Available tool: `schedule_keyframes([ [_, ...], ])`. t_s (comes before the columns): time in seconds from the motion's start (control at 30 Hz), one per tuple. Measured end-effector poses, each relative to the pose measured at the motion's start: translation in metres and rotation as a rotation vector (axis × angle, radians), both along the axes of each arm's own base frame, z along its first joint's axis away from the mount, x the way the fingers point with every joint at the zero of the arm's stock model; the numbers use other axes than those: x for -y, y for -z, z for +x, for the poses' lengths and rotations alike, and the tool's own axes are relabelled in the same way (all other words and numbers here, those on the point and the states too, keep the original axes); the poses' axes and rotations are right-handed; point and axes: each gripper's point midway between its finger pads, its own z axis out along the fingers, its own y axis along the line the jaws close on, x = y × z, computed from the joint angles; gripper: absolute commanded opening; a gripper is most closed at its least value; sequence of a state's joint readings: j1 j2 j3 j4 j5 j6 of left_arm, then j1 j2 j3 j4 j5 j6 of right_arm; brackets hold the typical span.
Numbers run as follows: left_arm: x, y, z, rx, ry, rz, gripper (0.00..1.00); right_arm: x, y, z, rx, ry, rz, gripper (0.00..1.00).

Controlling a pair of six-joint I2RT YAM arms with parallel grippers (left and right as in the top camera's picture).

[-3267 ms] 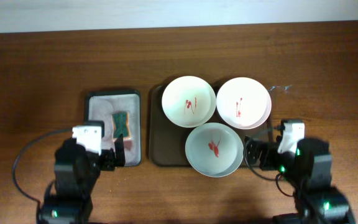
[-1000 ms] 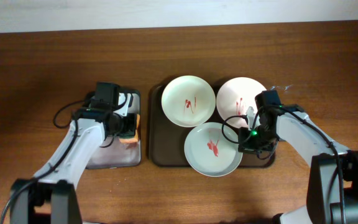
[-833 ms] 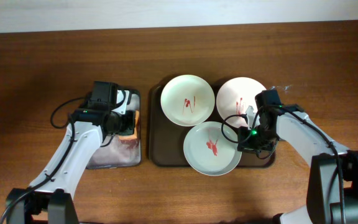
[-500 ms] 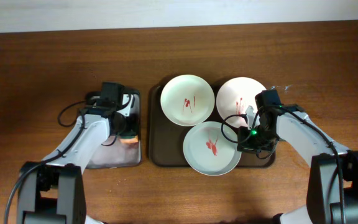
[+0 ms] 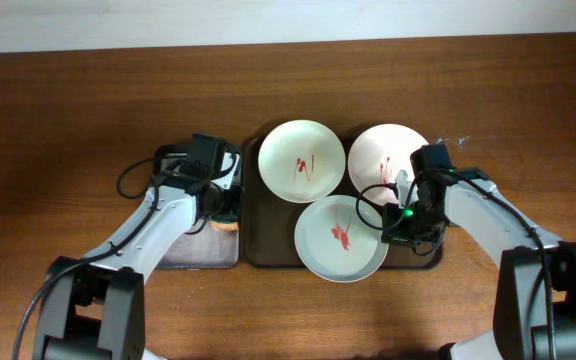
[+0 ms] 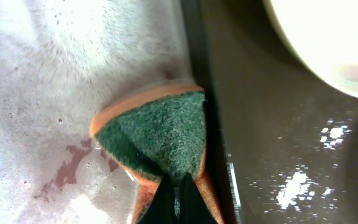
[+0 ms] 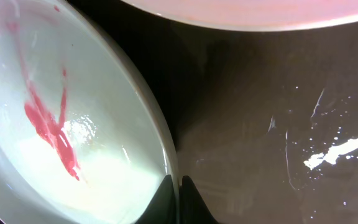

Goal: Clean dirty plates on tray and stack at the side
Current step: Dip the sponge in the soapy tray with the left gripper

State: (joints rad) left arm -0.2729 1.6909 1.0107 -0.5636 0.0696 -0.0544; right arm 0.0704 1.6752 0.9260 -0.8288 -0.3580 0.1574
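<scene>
Rim of white plate [image 7: 73,124] within right hand [image 7: 179,190]

Three smeared plates [image 5: 302,161] on tray [image 5: 267,232]

Wooden table [image 5: 68,100], brown, grain running side to side. Two items sit directly on it: dark brown tray [image 5: 268,235], approx. centre; grey-bottomed tray [image 5: 196,252], smaller, immed. left of the dark brown tray, long edges perpendicular, rims adj. Few pale specks [image 5: 453,141] on the wood off its far-right corner.
</scene>
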Motion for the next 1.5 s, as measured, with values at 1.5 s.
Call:
schedule_keyframes([
  [1.5, -0.038, -0.157, 0.023, 0.426, 0.114, -0.433, 0.00, 0.000, 0.000, 0.000, 0.000, 0.000, 0.000, 0.04],
])
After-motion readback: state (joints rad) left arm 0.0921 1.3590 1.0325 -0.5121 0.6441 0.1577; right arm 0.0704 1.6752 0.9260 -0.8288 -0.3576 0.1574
